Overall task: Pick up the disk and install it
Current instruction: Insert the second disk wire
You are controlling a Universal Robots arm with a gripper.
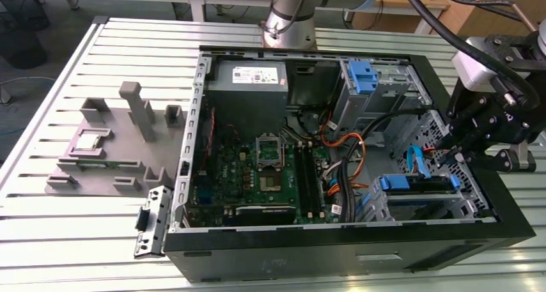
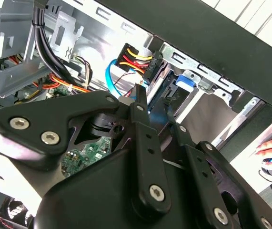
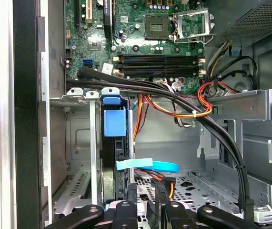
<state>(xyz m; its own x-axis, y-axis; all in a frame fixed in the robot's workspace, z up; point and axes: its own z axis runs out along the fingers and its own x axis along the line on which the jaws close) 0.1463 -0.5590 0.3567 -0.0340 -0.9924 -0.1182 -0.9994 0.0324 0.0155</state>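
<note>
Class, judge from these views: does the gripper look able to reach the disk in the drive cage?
Probably yes: the gripper hangs close by the disk, and the case is open. The blue cable lies across the way, though.

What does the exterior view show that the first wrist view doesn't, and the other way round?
Exterior view alone: the grey fixture beside the computer case, and the arm's base behind it.
First wrist view alone: the slotted vent in the drive bay's wall.
Shared: the motherboard, the orange wires, the light blue flat cable, the disk sitting in its bay, and the gripper close to it.
</note>
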